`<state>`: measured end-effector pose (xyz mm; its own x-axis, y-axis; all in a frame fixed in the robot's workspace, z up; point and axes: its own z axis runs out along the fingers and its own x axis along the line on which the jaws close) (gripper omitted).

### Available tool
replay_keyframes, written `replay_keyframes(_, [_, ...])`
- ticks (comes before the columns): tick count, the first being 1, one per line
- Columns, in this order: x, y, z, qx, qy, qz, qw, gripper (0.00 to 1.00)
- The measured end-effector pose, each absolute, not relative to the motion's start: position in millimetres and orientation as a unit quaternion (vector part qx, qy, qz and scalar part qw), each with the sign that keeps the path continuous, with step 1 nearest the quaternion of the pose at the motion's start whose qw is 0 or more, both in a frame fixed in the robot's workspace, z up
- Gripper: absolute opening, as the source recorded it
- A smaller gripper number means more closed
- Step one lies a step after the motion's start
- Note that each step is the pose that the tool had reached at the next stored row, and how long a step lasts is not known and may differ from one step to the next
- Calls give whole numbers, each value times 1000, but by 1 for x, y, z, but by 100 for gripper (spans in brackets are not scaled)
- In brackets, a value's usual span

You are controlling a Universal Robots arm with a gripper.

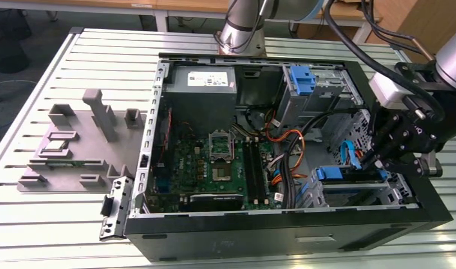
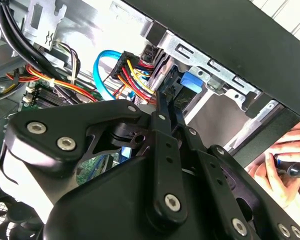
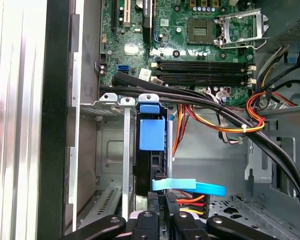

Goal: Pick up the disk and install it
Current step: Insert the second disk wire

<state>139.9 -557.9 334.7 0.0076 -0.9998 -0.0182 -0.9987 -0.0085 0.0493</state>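
You see, at the exterior view's left, a grey holder block point(image 1: 78, 151) on the slatted tabletop point(image 1: 63, 56), beside the open computer case point(image 1: 288, 235). Inside the case, left to right: the green board point(image 1: 212, 168), a bundle of orange and black cables point(image 1: 288, 151), then the drive cage point(image 1: 355, 190) in the corner nearest the case's front right. The disk point(image 1: 348, 175) sits in that cage, blue frame edge up; in the first wrist view its blue tab point(image 3: 152, 127) stands between the metal cage rails. The gripper point(image 1: 377, 159) hangs just above the disk's edge, fingers point(image 2: 165, 112) drawn close together, gripping nothing you can confirm. Room is tight: cables crowd one side, the case wall the other. A person's hand point(image 2: 285, 160) rests outside the case wall.
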Motion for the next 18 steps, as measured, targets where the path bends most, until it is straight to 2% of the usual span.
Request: replay_keyframes(18, [141, -558, 334, 712, -702, -24, 11, 18])
